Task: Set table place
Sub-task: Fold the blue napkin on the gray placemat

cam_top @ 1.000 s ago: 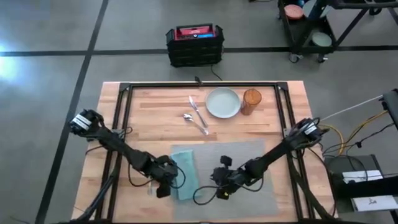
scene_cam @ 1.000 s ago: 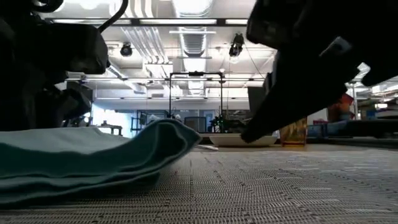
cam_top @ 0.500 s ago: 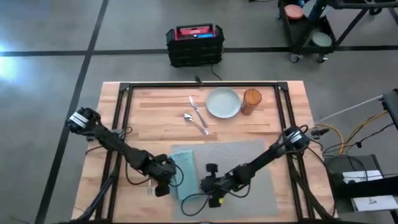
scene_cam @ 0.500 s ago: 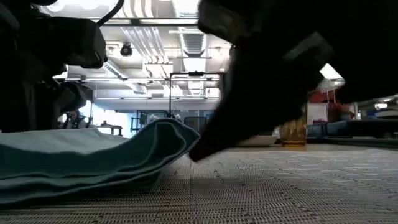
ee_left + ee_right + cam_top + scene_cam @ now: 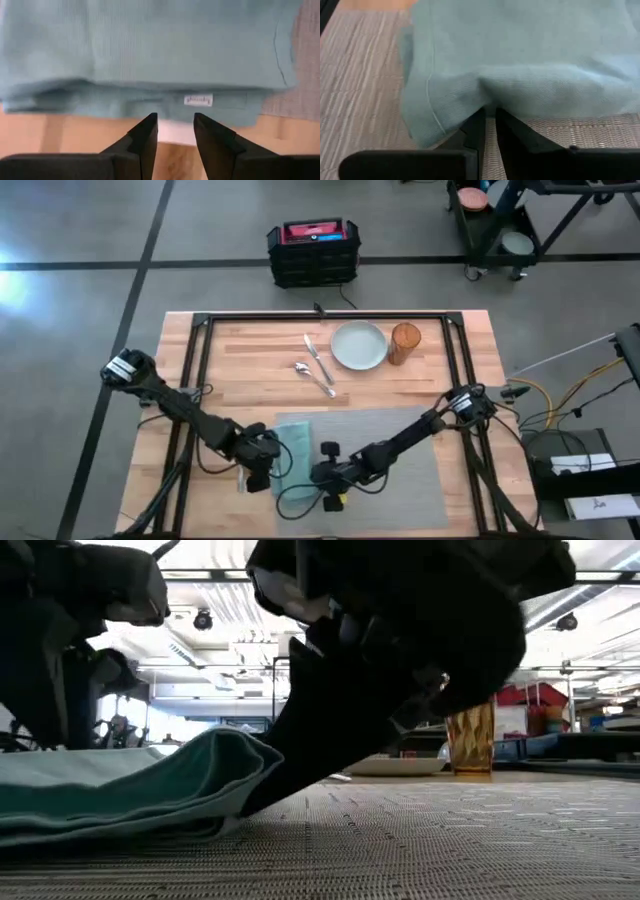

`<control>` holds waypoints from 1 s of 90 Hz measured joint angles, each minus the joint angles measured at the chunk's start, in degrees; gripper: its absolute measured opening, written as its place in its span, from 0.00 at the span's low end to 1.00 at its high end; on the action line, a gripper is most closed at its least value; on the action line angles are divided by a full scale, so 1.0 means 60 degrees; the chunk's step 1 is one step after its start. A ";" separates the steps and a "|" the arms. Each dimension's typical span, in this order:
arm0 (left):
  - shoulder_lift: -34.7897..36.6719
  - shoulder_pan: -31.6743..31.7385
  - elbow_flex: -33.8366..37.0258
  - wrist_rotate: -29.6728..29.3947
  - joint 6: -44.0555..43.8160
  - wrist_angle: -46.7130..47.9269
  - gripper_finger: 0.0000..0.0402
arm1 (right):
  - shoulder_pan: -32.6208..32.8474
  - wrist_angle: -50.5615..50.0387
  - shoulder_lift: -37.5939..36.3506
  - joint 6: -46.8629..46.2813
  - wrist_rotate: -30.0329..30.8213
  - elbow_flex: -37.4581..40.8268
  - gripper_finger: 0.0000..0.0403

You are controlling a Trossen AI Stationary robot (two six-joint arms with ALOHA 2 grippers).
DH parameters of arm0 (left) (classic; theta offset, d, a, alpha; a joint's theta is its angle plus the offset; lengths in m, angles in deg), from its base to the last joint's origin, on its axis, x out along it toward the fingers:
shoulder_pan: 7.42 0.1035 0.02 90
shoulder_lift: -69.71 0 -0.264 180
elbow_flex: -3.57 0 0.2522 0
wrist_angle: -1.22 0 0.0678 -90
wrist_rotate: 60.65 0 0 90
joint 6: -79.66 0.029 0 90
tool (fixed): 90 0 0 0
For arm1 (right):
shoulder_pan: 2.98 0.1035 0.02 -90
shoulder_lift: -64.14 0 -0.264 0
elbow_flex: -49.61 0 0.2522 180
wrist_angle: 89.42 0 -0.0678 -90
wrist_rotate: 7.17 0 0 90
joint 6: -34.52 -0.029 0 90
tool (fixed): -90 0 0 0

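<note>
I'm on the napkin [image 5: 296, 455] step, it's lying on the placemat's [image 5: 400, 435] left edge, with my right end effector [image 5: 489, 125] nearly closed at its hem, left end effector [image 5: 175, 131] open beside it, so next is pinching and straightening.

Low view is mostly blocked: a big dark arm fills the upper middle, hiding much of the room behind the plate [image 5: 395, 767] and the glass [image 5: 470, 738]. The napkin [image 5: 130, 790] runs off the left edge. From above, the silverware [image 5: 317, 366] is small but can be made out.
</note>
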 joint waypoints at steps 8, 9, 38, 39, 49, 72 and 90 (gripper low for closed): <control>-0.0087 0.0057 0.0023 -0.0098 0.0088 0.0058 0.28 | -0.0093 0.0004 0.0000 -0.0098 -0.0004 -0.0045 0.08; -0.0091 0.0062 0.0027 -0.0097 0.0088 0.0063 0.28 | -0.0102 0.0004 0.0000 -0.0098 -0.0004 -0.0049 0.08; -0.0087 -0.0004 0.0011 0.0005 -0.2147 -0.0159 0.28 | -0.0098 -0.2722 -0.0806 0.0350 -0.0021 -0.0055 0.08; -0.0092 -0.0004 0.0012 0.0006 -0.2276 -0.0175 0.28 | -0.0098 -0.2902 -0.0848 0.0354 -0.0006 -0.0055 0.08; -0.0157 -0.0015 0.0016 0.0017 -0.2719 -0.0615 0.28 | -0.0038 -0.3922 -0.1252 0.0351 0.0114 0.0026 0.08; -0.0147 -0.0066 -0.0332 -0.0661 -0.1890 -0.1340 0.28 | 0.0392 -0.3815 -0.1534 -0.0109 0.1030 0.1211 0.08; -0.0499 -0.0066 -0.0117 -0.1601 -0.0812 -0.1735 0.28 | 0.0507 -0.1557 -0.1540 -0.0288 0.1369 0.2081 0.08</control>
